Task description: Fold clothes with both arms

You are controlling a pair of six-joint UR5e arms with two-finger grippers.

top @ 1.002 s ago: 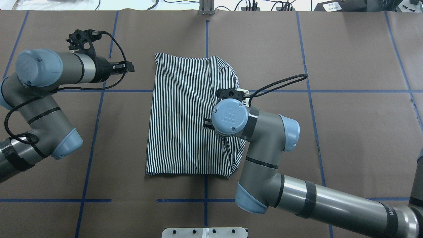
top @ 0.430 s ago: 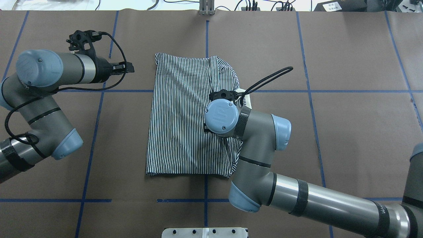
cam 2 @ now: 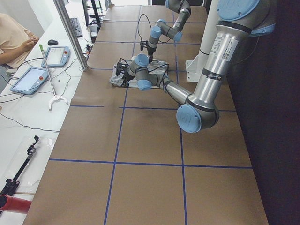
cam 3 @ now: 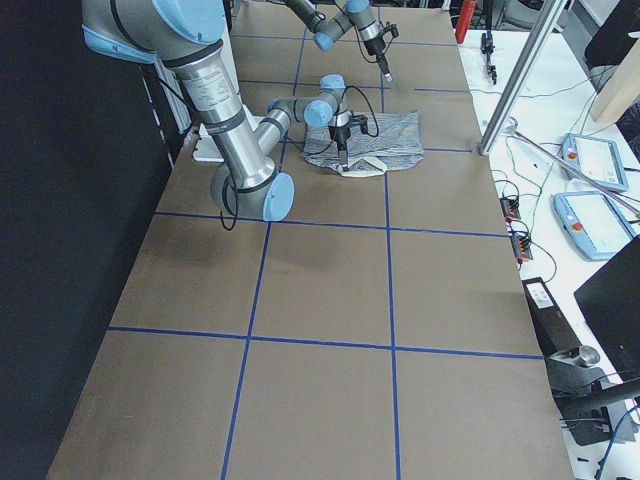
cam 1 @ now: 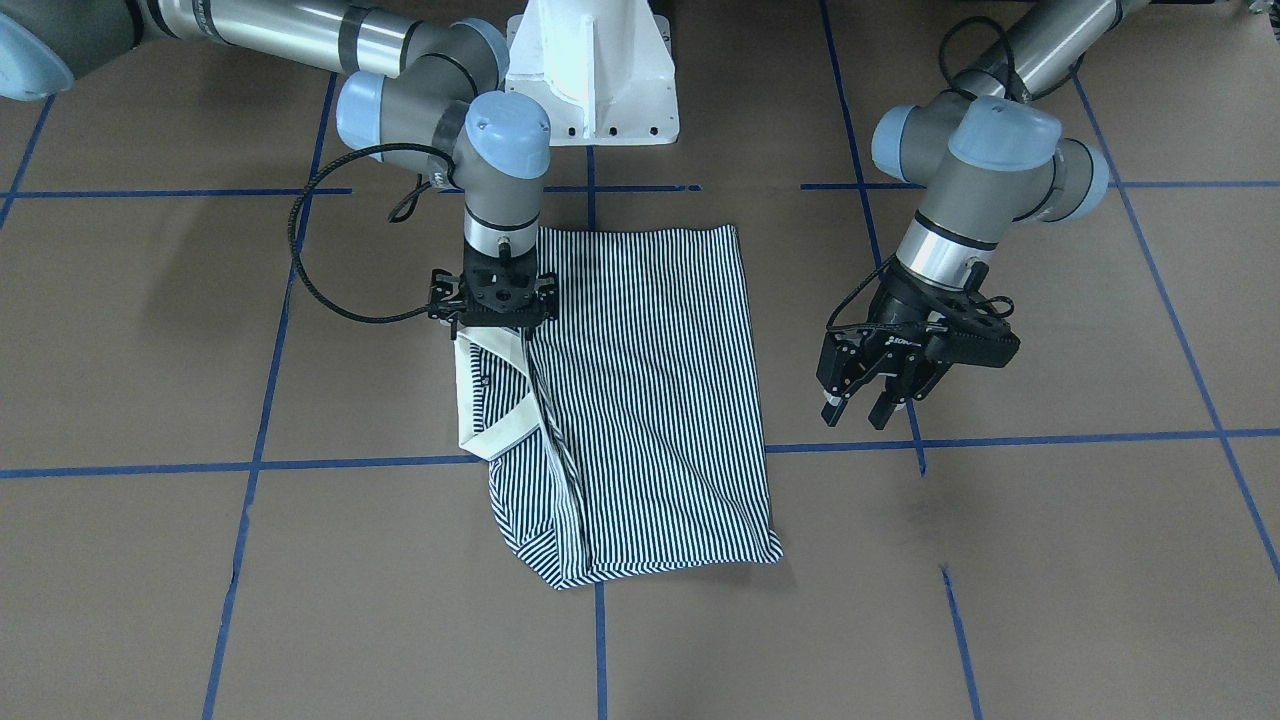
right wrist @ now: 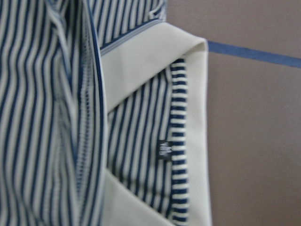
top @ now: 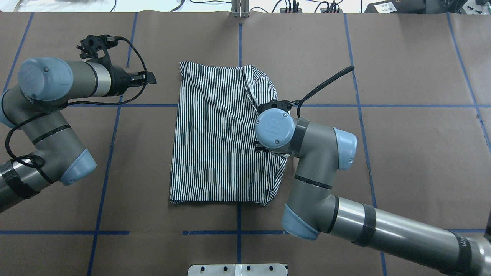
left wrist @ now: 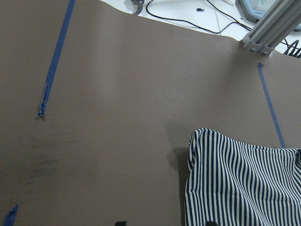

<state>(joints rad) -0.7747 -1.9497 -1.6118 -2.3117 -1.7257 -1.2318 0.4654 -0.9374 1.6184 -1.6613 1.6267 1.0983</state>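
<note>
Right claw (cam 1: 495, 322) points straight down onto the striped polo shirt (cam 1: 650, 400) beside its cream collar (cam 1: 490, 432); its fingers are hidden, so whether it grips cannot be told. Left claw (cam 1: 860, 410) hangs with fingers spread above the bare worktop (cam 1: 1000, 560), apart from the shirt, which lies folded flat mid-worktop.

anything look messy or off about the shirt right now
Yes: on the striped polo shirt, the cream collar pokes out past the folded edge beneath the right hand, and the cloth bunches there; the opposite edge lies straight.
</note>
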